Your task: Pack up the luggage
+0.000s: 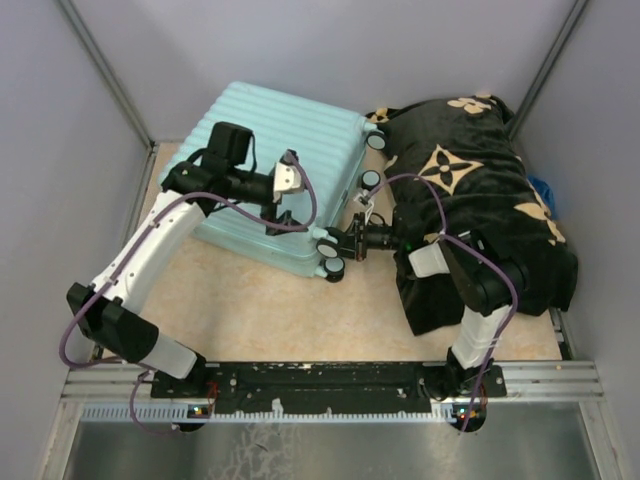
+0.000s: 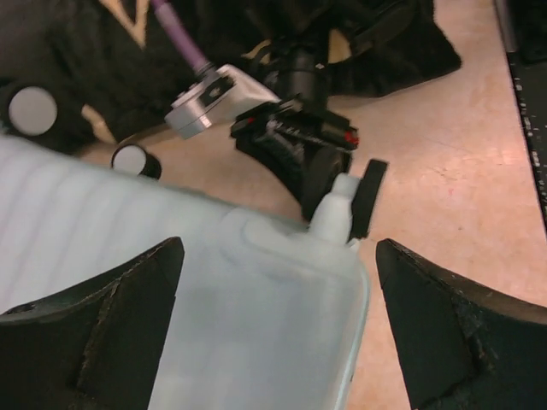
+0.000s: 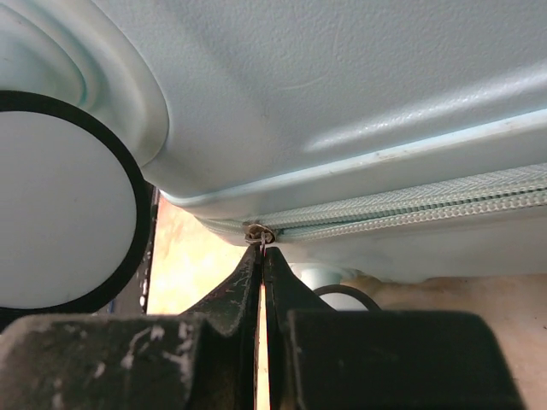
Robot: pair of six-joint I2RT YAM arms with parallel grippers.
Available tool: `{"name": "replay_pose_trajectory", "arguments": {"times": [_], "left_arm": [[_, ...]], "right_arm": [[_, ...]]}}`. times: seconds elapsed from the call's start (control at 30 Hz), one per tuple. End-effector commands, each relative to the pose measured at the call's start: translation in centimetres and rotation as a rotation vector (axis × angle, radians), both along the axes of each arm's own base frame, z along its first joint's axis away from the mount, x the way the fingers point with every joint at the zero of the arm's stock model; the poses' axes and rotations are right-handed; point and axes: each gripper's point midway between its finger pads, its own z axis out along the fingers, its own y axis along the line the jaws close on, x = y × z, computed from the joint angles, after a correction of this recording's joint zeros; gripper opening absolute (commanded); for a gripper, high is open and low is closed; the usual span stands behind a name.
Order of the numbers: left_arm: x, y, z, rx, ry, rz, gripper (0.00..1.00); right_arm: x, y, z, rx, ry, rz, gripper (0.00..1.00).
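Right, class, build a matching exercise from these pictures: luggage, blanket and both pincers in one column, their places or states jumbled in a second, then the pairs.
1. luggage
2. blanket
3. left pincer
4. right pincer

A. shut on the zip pull
B. lying flat, ribbed shell up
C. open, over the luggage
D. heaped to the right of the luggage, outside it

Pairs: 1-B, 2-D, 3-C, 4-A

This is looking like a robotics lab cell, not a home. Plain grey panels [image 1: 300, 45] are closing in a beige bench [image 1: 250, 310] beyond an aluminium rail [image 1: 560, 380], and two cabled robot arms [image 1: 150, 250] are standing bolted to that rail.
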Motion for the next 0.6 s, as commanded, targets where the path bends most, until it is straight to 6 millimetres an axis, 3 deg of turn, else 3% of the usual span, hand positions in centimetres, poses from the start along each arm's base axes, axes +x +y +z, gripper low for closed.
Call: {"name": "replay_pose_trajectory", "arguments": {"times": [0.0, 0.17, 0.3, 0.4, 0.57], "left_arm": [[-3.5, -2.7, -0.9, 0.042, 0.006, -0.156, 1.00], [-4.4, -5.4, -2.7, 0.099, -0.071, -0.197, 1.00], [-4.5, -7.4, -3.8, 0.151, -0.128, -0.199, 1.00], [-4.4, -8.1, -4.2, 0.185, -0.129, -0.209, 1.00], [-5.7, -7.8, -6.6, 0.270, -0.064, -0.286, 0.98]], "right_arm": [[0.9, -0.2, 2.6, 0.013, -0.163, -0.066, 0.00], [1.2, -1.1, 1.9, -0.048, -0.219, -0.137, 0.00], [1.7, -1.6, 2.8, -0.065, -0.279, -0.186, 0.00], [2.2, -1.6, 2.7, -0.081, -0.286, -0.208, 0.00], [2.6, -2.0, 2.6, -0.093, -0.295, -0.243, 0.00]]}}
